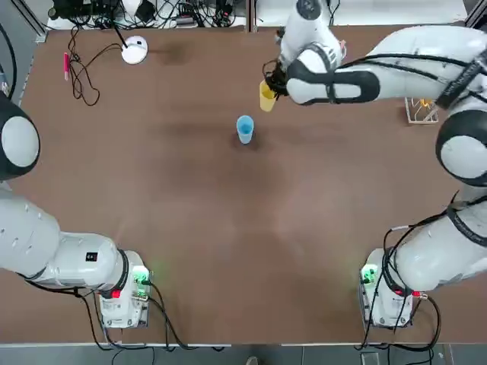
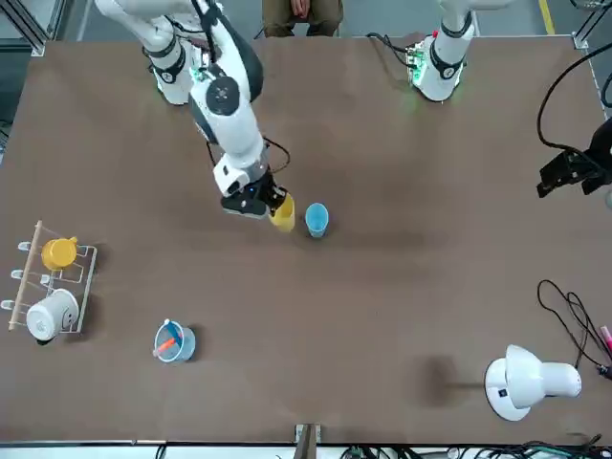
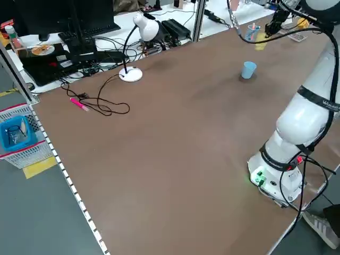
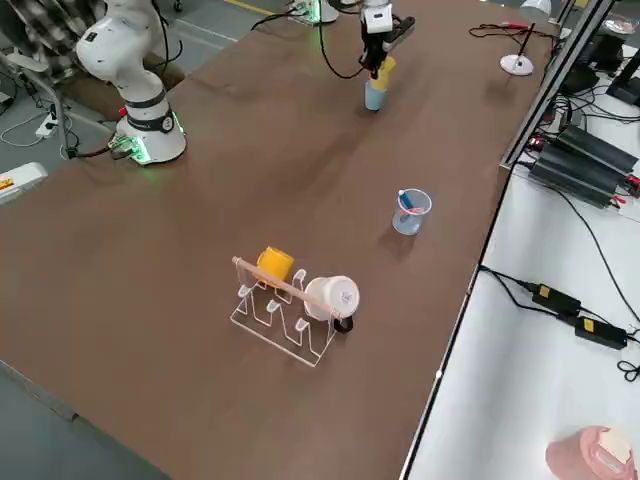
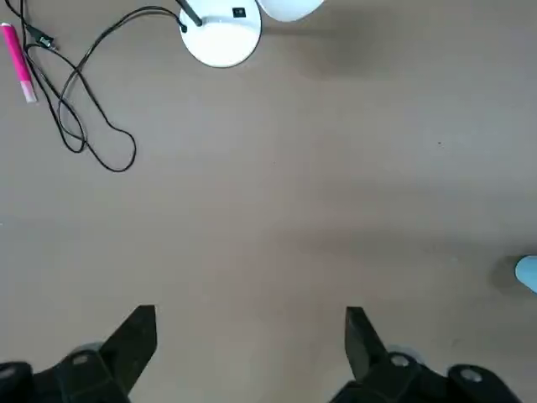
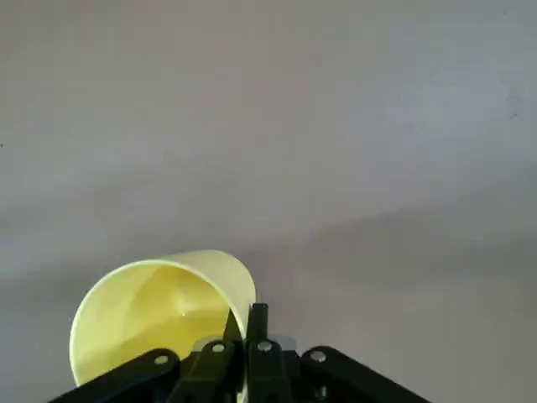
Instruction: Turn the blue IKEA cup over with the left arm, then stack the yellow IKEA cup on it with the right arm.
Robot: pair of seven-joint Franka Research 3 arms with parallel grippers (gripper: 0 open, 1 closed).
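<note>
Brown tabletop [image 1: 198, 228]; pincer gripping yellow cup [image 6: 164, 315]: right wrist view and others.

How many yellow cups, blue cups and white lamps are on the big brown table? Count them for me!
Yellow cup, in the right gripper above the table: 1
Blue cups: 2
White lamp: 1
Total: 4

The light-blue plastic cup [image 1: 245, 130] is stood upright on the surface [image 1: 213, 220], mouth up; the yellow cup [image 6: 168, 315] is pinched by its wall in the right claw [image 6: 246, 317], nearby
</note>
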